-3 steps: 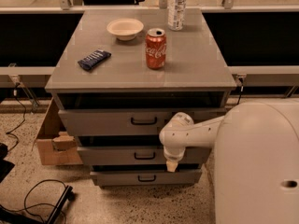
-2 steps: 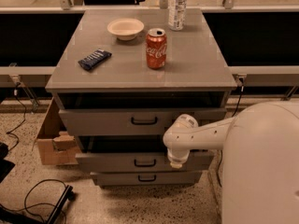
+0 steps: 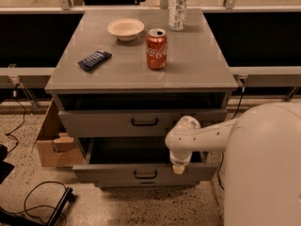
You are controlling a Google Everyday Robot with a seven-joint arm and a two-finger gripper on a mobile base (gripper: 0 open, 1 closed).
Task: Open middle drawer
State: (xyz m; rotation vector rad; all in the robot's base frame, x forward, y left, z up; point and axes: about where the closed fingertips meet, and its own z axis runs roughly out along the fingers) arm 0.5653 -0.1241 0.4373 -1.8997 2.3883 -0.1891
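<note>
**Now Drawn Well Out: Middle Drawer (image 3: 117, 173) Stands Open Beneath the Cabinet Top (image 3: 197, 55)**

The middle drawer, wide, shallow and grey, is seen pulled forward from the cabinet. Its low flat front is set well ahead of the top drawer (image 3: 108, 123) above it. A small black handle (image 3: 145, 174) is fixed at the centre of the front, and a plain, dark grey inside is laid bare behind it.

The white arm (image 3: 207, 138) is reached in from the right, from the rounded robot body (image 3: 263, 173), and is bent downward at the wrist. The gripper (image 3: 178, 169) is pointed down at the top edge of the drawer front, right of the handle. Whether it is spread or closed cannot be told.

Compared with a moment earlier, the drawer has been brought farther out, more of its inside is exposed, and the wrist has been carried forward with it.

On the cabinet top a red soda can (image 3: 156, 49), a pale bowl (image 3: 125, 28), a clear bottle (image 3: 178, 7) and a dark packet (image 3: 94, 60) are left standing apart. A cardboard box (image 3: 54, 142) is seen on the floor at the cabinet's left.
</note>
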